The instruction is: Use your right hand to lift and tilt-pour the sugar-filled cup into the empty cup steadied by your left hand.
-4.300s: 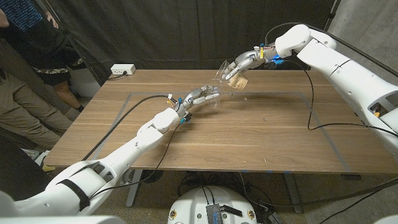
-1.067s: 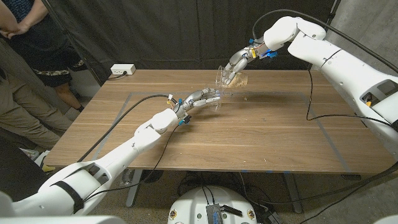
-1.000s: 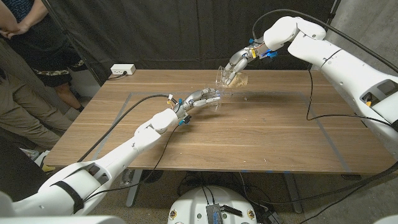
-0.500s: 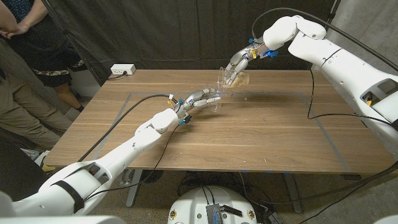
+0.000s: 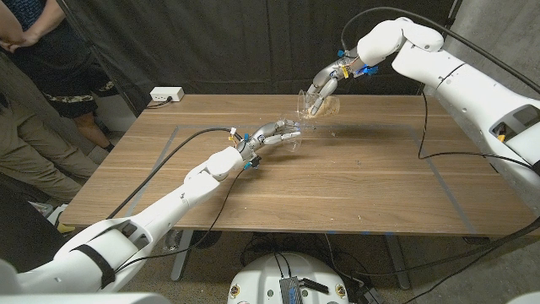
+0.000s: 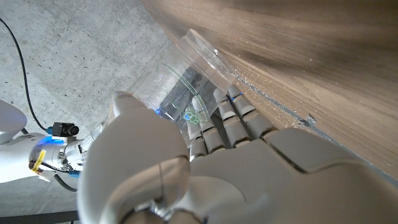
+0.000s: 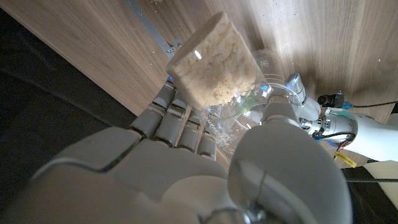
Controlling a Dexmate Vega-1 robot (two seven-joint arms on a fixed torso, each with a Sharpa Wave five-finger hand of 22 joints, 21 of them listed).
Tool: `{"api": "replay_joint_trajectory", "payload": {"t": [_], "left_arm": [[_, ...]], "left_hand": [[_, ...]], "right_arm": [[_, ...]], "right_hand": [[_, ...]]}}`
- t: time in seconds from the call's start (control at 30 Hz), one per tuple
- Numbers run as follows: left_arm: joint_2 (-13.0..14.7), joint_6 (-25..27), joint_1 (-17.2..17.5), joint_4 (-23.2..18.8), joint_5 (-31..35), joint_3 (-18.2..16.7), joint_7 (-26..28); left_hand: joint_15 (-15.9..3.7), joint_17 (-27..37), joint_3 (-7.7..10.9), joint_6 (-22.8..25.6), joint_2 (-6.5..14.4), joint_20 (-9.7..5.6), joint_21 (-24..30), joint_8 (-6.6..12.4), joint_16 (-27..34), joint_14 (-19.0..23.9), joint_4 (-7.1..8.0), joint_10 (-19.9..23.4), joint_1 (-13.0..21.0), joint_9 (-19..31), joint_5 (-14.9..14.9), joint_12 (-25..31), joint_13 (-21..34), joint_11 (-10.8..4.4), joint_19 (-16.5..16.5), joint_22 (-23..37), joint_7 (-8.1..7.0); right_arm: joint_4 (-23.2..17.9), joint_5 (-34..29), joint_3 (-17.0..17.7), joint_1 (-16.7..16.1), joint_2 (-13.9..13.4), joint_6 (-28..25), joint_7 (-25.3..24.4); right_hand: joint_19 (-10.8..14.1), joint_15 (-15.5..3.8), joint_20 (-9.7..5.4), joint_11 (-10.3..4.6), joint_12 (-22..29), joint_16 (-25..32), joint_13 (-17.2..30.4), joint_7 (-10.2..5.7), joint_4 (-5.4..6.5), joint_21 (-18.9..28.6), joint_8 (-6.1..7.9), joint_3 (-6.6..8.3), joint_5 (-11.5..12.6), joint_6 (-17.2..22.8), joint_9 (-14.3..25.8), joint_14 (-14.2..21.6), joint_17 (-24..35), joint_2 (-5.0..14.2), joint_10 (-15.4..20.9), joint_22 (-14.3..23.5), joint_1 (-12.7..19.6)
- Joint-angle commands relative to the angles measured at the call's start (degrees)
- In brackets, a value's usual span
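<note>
Head view: right hand (image 5: 320, 87) holds the clear plastic cup with the pale brown sugar (image 5: 316, 105) off the wooden desk (image 5: 354, 181), tilted with its mouth down toward the robot's left, fingers wrapped round the cup wall. Just below that mouth, left hand (image 5: 272, 134) grips the empty clear plastic cup (image 5: 296, 134), which is held above the desk; whether the two rims touch I cannot tell. Sugar sits packed at the raised bottom end of the tilted cup. Around: white power strip (image 5: 166, 94) at the desk's far left edge, well apart from both cups; black cable (image 5: 419, 118) hanging from the right arm and trailing across the desk on the right side; another black cable (image 5: 181, 141) runs along the left arm over the desk. A thin rectangular line is marked on the desk top around the work area. Person (image 5: 38, 76) stands off the desk's left end, arms folded, black curtain behind. Left wrist view: left hand (image 6: 205, 168) has fingers (image 6: 239, 115) and thumb round the empty cup (image 6: 186, 81), nothing visible inside it; scattered grains on the desk (image 6: 311, 56) beyond the cup; right arm's wrist is visible beyond. Right wrist view: right hand (image 7: 186, 174) clasps the sugar cup (image 7: 214, 78), fingers on one side, thumb on the other; sugar is a compact plug in the closed end. The empty cup's rim (image 7: 273, 62) and left-hand fingers lie just beyond the tilted cup's mouth.
</note>
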Motion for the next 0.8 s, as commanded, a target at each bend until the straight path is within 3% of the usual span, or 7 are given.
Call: {"api": "replay_joint_trajectory", "payload": {"t": [0.03,0.8], "left_arm": [[-0.6,-0.8,-0.6,1.3,0.3,0.3,0.0],[-1.9,-3.5,-2.0,4.6,0.9,0.6,-0.3]], "left_hand": [[-7.29,0.3,-0.14,0.2,0.0,-0.17,0.4,0.45,-0.2,0.2,0.34,0.2,0.4,0.0,-0.1,0.4,0.3,0.06,-0.1,0.0,-0.42],[-7.39,0.3,0.06,0.1,0.2,-0.15,0.5,0.56,-0.2,0.2,0.32,0.3,0.8,-0.1,-0.1,0.5,0.3,-0.08,-0.2,0.0,-0.48]], "right_arm": [[0.2,-1.6,0.0,0.6,0.5,1.6,0.6],[-0.6,-5.1,-0.9,1.1,0.8,3.4,1.1]], "right_hand": [[-0.1,-9.16,-3.55,-0.02,0.2,0.5,0.2,0.04,0.08,0.2,0.09,0.49,0.3,0.3,0.1,0.6,0.3,0.51,0.4,0.0,0.3],[0.0,-9.16,-3.63,-0.29,0.0,0.6,0.3,0.15,0.18,0.3,0.01,0.49,0.3,0.5,0.2,0.6,0.7,0.52,0.7,0.0,0.3]]}}
